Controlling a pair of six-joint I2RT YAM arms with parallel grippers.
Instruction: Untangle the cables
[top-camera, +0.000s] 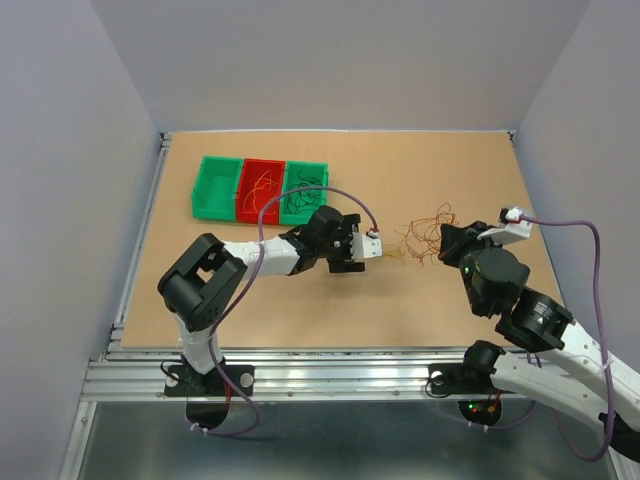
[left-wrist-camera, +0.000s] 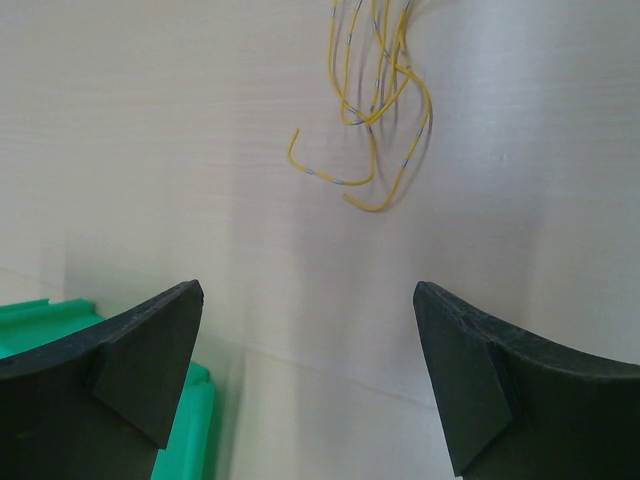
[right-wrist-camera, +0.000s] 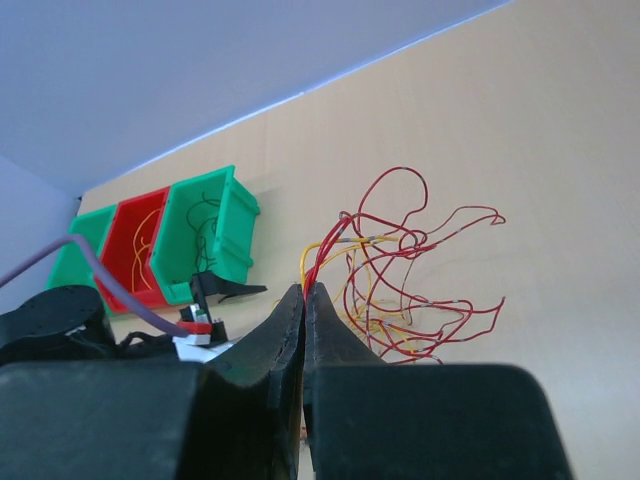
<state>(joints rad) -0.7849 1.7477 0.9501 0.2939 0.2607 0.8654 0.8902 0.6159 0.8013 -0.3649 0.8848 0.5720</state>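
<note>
Top external: cables (top-camera: 425, 237) (red and yellow, curly) hang in a loose clump from the right tool, above the worktop (top-camera: 300, 300), between the two tools. The left tool (top-camera: 372, 247) is just left of the clump and the right tool (top-camera: 447, 243) is at its right edge.

Left wrist: left tool (left-wrist-camera: 308, 300) released, fingers (left-wrist-camera: 140, 370) wide apart above the worktop. A few yellow cables (left-wrist-camera: 375, 110) lie ahead, apart from the fingers.

Right wrist: right tool (right-wrist-camera: 304, 292) clenched, fingertips pressed together on red and yellow cables (right-wrist-camera: 400, 280), which fan out beyond it.

Bins (top-camera: 258, 214) stand in a row at far left: green, red, green. The red one and the right green one each hold a few thin wires.
</note>
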